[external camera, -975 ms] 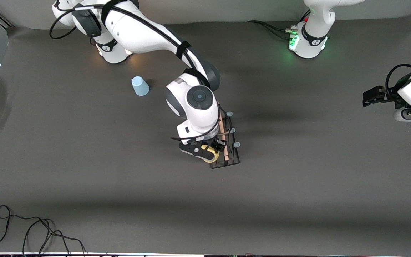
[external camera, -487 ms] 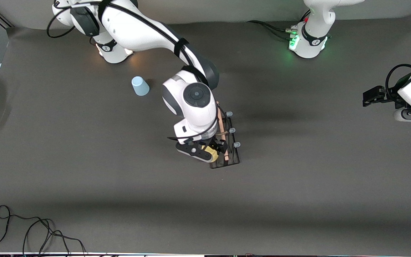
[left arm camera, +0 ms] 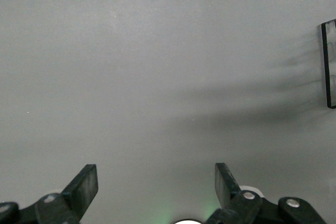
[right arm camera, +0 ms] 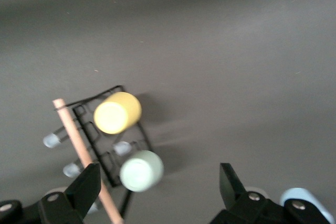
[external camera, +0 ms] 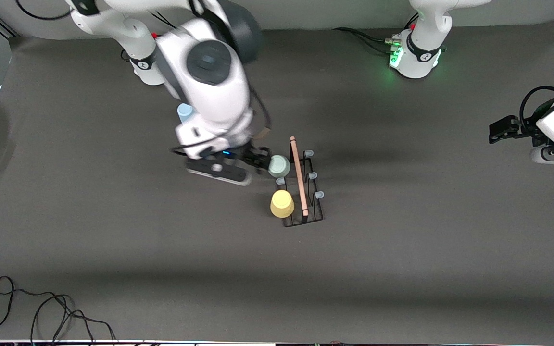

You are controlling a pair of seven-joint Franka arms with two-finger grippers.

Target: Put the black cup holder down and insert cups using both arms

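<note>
The black cup holder (external camera: 311,202) stands mid-table with its wooden bar handle (external camera: 298,175) on top. A yellow cup (external camera: 282,203) sits upside down on its peg nearest the front camera. A pale green cup (external camera: 279,166) sits upside down on a peg farther back on the same side. The light blue cup (external camera: 184,111) stands on the table, partly hidden by the right arm. My right gripper (external camera: 257,158) is open and empty, raised beside the green cup. Its wrist view shows the yellow cup (right arm camera: 116,113), the green cup (right arm camera: 140,170) and the rack (right arm camera: 86,121). My left gripper (external camera: 502,129) waits open at the left arm's end.
Bare grey pegs (external camera: 319,195) stick out on the rack's side toward the left arm. A loose black cable (external camera: 41,312) lies near the table's front edge at the right arm's end. The left arm's base (external camera: 416,53) glows green.
My right gripper has let go of the yellow cup, which stays on the rack. The gripper has risen and drawn back toward the blue cup, uncovering the green cup. The left arm has not moved.
</note>
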